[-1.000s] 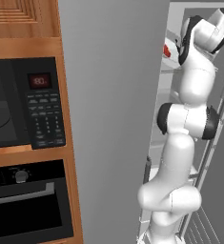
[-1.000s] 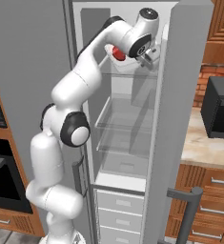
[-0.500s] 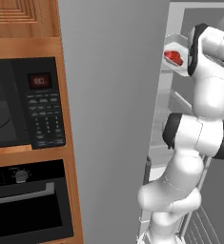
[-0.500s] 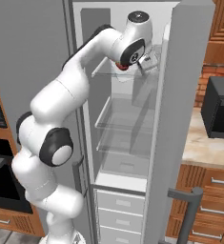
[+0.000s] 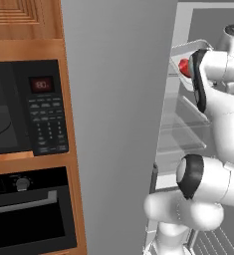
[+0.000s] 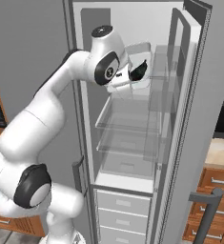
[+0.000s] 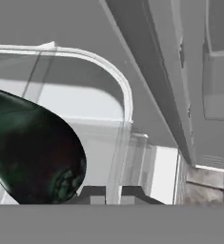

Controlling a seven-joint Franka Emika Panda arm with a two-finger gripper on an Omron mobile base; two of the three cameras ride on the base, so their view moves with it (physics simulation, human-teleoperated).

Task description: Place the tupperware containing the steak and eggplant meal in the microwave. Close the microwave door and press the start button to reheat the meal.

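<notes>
Fridge: one, door open; clear shelves seen from the right base view.
Microwave: one, left of the fridge; door shut, red display lit, seen from the left base view.
Arm: reaches less far into the fridge's top than a second ago.
Tupperware: one, at the fridge's top shelf level; it has come forward.
Meal: one red lump; hand view adds a dark rounded piece.
Gripper: jaws nearly together, apparently clamped on the tupperware rim.
</notes>
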